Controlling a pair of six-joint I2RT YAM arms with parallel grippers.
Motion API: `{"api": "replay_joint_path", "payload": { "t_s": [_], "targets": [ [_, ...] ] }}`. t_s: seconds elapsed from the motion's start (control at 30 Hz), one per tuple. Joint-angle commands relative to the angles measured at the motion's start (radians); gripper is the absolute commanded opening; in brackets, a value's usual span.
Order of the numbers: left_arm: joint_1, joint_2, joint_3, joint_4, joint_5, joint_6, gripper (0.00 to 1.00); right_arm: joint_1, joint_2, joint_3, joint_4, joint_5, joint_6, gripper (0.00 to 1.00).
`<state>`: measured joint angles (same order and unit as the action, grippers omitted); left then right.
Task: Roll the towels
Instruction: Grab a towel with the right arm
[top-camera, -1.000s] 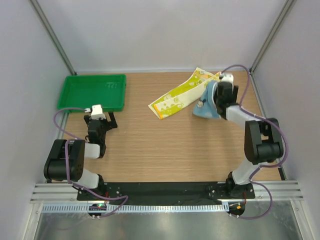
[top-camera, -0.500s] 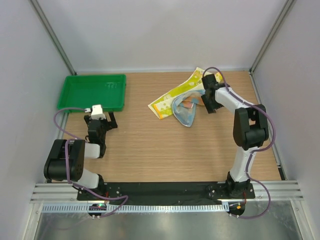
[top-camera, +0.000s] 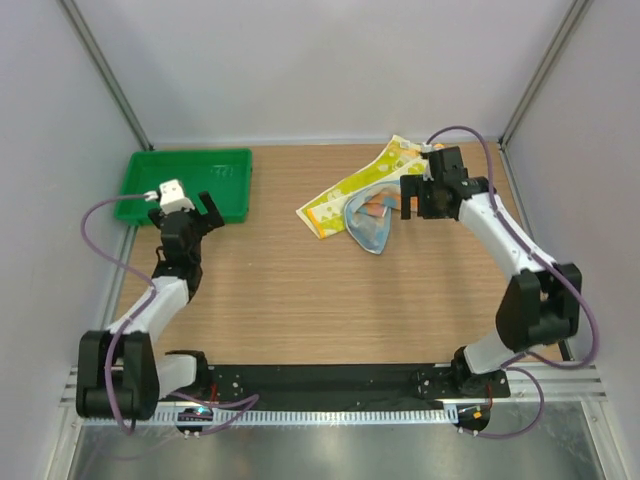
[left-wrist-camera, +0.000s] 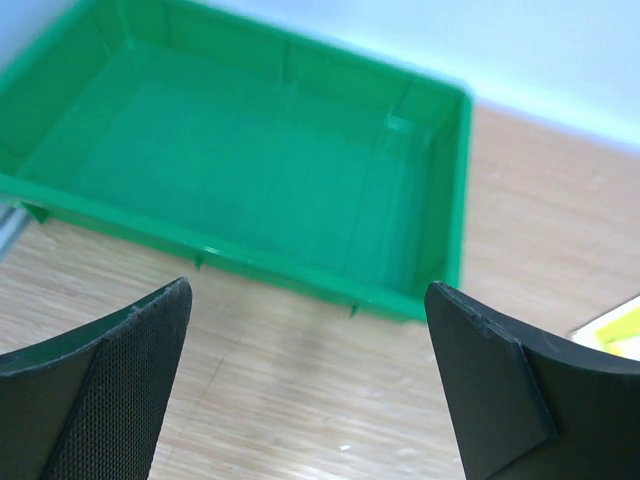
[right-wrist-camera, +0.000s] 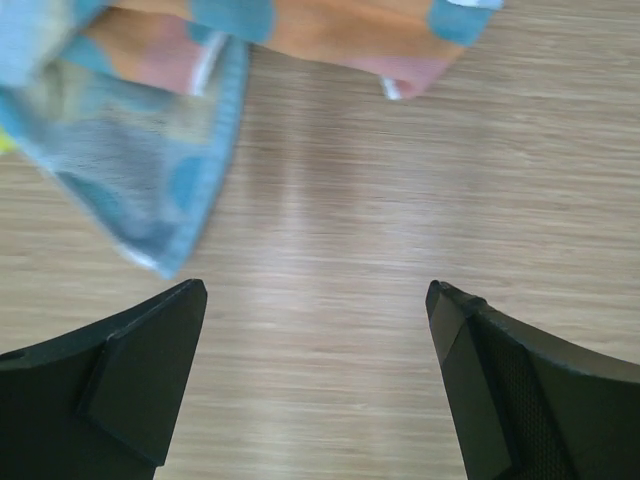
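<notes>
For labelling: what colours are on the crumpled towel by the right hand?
The crumpled towel is light blue with orange and pink patches; clearest in right wrist view.

I see a wooden table (top-camera: 300, 290). The green tray (top-camera: 150, 172) sits at its far left. Right of centre, the yellow towel (top-camera: 340, 200) lies flat at a slant, and the blue towel (top-camera: 368, 230) lies crumpled, overlapping its near edge.

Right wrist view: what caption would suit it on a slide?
Open right gripper over the wooden table, a crumpled blue patterned towel just ahead.
</notes>
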<state>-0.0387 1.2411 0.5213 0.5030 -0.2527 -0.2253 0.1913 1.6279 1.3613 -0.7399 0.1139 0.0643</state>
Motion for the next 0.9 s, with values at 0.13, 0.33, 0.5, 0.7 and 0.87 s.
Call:
{"api": "replay_joint_path", "payload": {
  "t_s": [0.13, 0.33, 0.5, 0.7, 0.87],
  "targets": [
    [-0.001, -0.241, -0.010, -0.332, -0.035, -0.635, 1.00, -0.107, -0.053, -0.220, 0.378, -0.466, 0.434, 1.00],
    [-0.012, -0.250, 0.163, -0.454, 0.222, -0.589, 1.00, 0.034, -0.132, -0.185, 0.272, -0.160, 0.316, 1.00],
    [-0.015, -0.270, 0.345, -0.855, 0.150, -0.533, 1.00, 0.115, -0.345, -0.273, 0.278, 0.009, 0.302, 1.00],
    [-0.018, -0.380, 0.476, -1.087, 0.113, -0.337, 1.00, 0.276, -0.441, -0.406, 0.315, 0.053, 0.304, 1.00],
    [-0.020, -0.428, 0.431, -1.123, 0.101, -0.266, 1.00, 0.361, -0.321, -0.377, 0.280, 0.087, 0.315, 1.00]
  ]
}}
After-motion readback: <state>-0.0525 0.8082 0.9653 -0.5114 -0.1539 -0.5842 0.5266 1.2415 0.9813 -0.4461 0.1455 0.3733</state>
